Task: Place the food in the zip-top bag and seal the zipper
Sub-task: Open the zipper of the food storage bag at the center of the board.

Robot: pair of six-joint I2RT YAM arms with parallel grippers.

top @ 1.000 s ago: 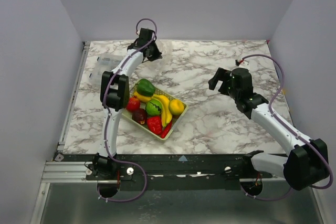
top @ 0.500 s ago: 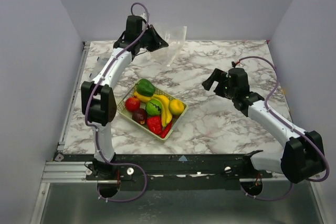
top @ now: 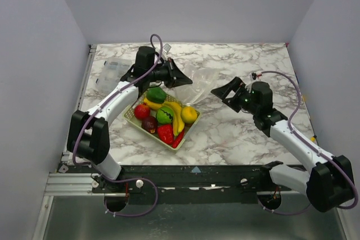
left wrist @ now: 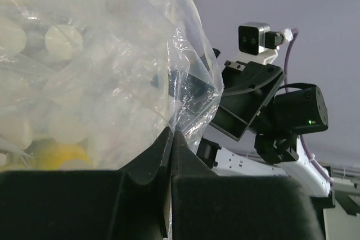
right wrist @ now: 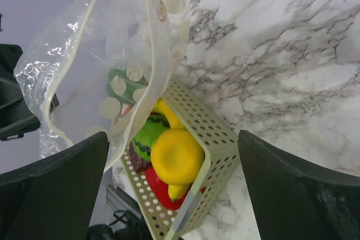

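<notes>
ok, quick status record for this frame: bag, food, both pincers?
bag: clear, held up at the basket's far side, mouth looks open
food: in basket, none seen in bag
left pincer: shut on bag edge
right pincer: open, empty, facing bag
box: clear, far left, untouched

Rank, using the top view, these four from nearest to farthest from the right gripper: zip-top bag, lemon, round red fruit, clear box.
Measured from the right gripper:
1. zip-top bag, just to its left.
2. lemon, at the right corner of the basket.
3. round red fruit, on the basket's left side.
4. clear box, far left of the view.
</notes>
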